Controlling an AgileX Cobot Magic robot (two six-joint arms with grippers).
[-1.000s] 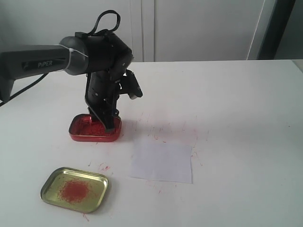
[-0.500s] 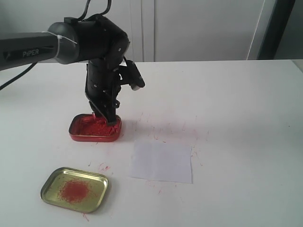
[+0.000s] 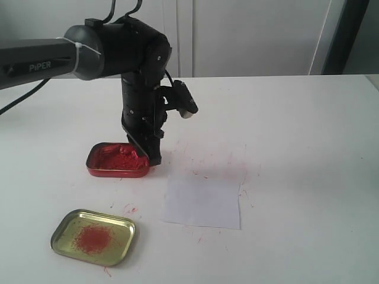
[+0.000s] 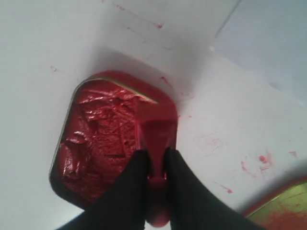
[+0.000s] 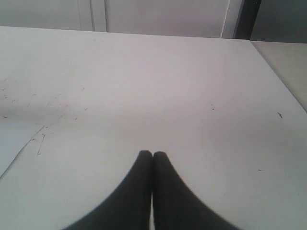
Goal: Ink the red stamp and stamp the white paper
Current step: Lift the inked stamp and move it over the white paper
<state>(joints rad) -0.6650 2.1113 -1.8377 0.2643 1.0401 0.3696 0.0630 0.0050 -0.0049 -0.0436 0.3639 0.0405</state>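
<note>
at the far left the gold tin lid (image 3: 93, 236) lies flat on the worktop (image 3: 296, 148), red smears inside it. behind it and a little to the right sits the red ink tin (image 3: 117, 161), its paste rough and churned. my left end effector (image 4: 156, 155) points down over the right end of that tin, its fingers (image 4: 132, 187) closed partway onto the narrow handle of the red stamp (image 4: 156, 127). the stamp's broad face hangs over the tin's rim on the side toward the white paper (image 3: 202, 202); i cannot tell whether it touches the paste. the paper lies flat just right of the tin and nearer the camera, among faint red flecks. my right end effector (image 5: 152, 154) has its fingers pressed together with nothing between them, above bare worktop.
</note>
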